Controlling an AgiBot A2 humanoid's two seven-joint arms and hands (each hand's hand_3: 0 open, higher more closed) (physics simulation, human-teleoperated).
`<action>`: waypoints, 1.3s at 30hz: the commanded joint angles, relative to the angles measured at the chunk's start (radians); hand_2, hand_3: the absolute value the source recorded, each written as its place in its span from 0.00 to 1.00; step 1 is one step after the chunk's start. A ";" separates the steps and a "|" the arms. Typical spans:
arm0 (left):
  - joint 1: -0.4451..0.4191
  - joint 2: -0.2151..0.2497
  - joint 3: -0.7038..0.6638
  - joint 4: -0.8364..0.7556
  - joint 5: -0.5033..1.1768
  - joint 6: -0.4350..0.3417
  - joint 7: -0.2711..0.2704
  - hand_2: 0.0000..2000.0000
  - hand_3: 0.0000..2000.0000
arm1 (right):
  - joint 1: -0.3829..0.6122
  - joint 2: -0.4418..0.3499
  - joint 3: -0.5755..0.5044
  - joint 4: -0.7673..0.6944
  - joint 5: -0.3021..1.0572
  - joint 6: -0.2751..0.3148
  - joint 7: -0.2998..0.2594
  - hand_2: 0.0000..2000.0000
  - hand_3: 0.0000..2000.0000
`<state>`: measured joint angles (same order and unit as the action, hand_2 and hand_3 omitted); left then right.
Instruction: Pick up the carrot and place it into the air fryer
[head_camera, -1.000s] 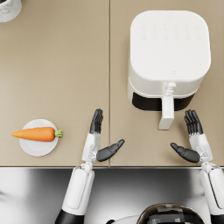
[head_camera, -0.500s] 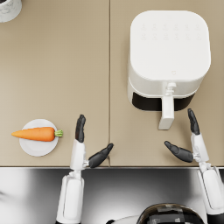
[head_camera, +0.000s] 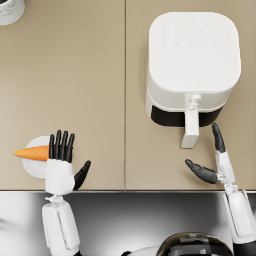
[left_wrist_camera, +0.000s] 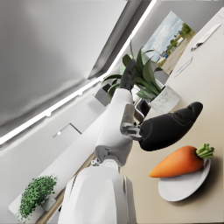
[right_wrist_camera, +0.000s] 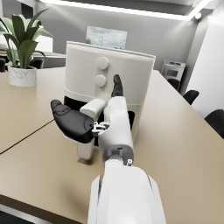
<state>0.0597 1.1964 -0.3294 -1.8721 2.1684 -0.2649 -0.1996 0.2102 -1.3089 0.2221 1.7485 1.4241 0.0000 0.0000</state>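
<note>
Tan tabletop (head_camera: 90, 90), white box-shaped air fryer (head_camera: 192, 70) standing with its drawer shut.
The orange carrot (head_camera: 31, 153) lies on a small white plate (head_camera: 30, 167), far from the fryer, ungrasped; left hand (head_camera: 62, 160) hovers released over it, right hand (head_camera: 212, 162) released beside the fryer handle. Everything remains.

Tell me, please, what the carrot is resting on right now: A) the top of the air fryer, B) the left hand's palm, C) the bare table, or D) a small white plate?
D: the carrot lies on the small white plate, with the left hand open above it, not holding it.
</note>
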 joint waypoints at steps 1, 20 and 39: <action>0.029 -0.019 -0.077 0.027 0.045 -0.029 -0.021 0.00 0.00 | 0.005 -0.005 0.001 0.009 0.000 0.000 0.000 0.00 0.00; 0.123 -0.043 -0.019 0.387 0.777 -0.092 -0.080 0.00 0.00 | 0.002 -0.042 -0.050 -0.007 0.000 0.000 0.000 0.00 0.00; 0.209 -0.055 0.058 0.634 0.799 0.104 -0.117 1.00 0.82 | 0.012 -0.080 -0.065 0.001 0.000 0.000 0.000 0.00 0.00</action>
<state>0.2627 1.1404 -0.2771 -1.2759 2.9669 -0.1373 -0.3173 0.2126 -1.3871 0.1590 1.7440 1.4239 0.0000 0.0000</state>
